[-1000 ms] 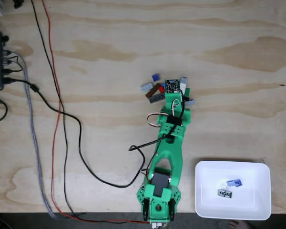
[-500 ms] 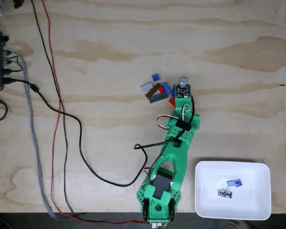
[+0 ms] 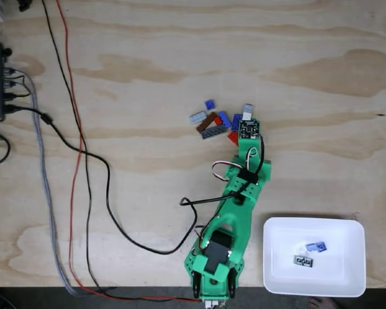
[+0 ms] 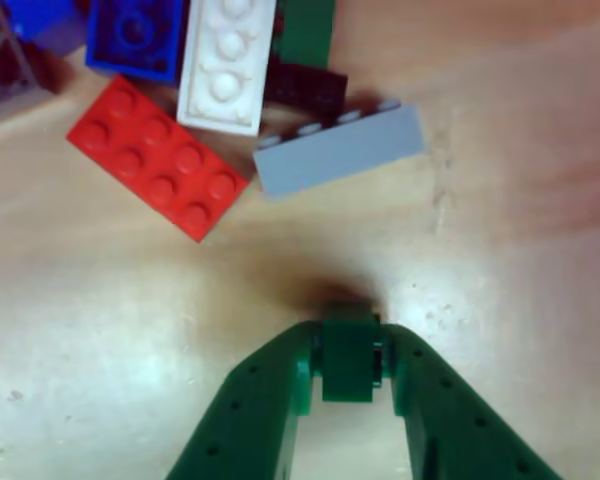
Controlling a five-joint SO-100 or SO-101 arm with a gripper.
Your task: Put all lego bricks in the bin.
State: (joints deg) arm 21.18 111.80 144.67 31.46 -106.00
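- Two dark green jaws (image 4: 349, 362) are closed on a small green plastic brick (image 4: 348, 368), pinched between their tips just above the pale plywood desk (image 4: 100, 340), as the other view shows.
- Just beyond the tips lie a flat red studded brick (image 4: 158, 172), a long grey brick on its side (image 4: 340, 150), a white studded plate (image 4: 226, 62), a dark blue brick (image 4: 135, 38) and a dark brown-red piece (image 4: 305, 88), crowded and touching one another.
- In the fixed view the green arm (image 3: 235, 206) reaches from the near edge to the right side of that loose cluster of bricks (image 3: 212, 121).
- Well apart, at the lower right, the shallow white plastic bin (image 3: 280, 257) holds about three bricks (image 3: 309, 251).
- Most of the job seems left: one brick is in hand and must be carried to the bin, and roughly eight or more wait on the desk.
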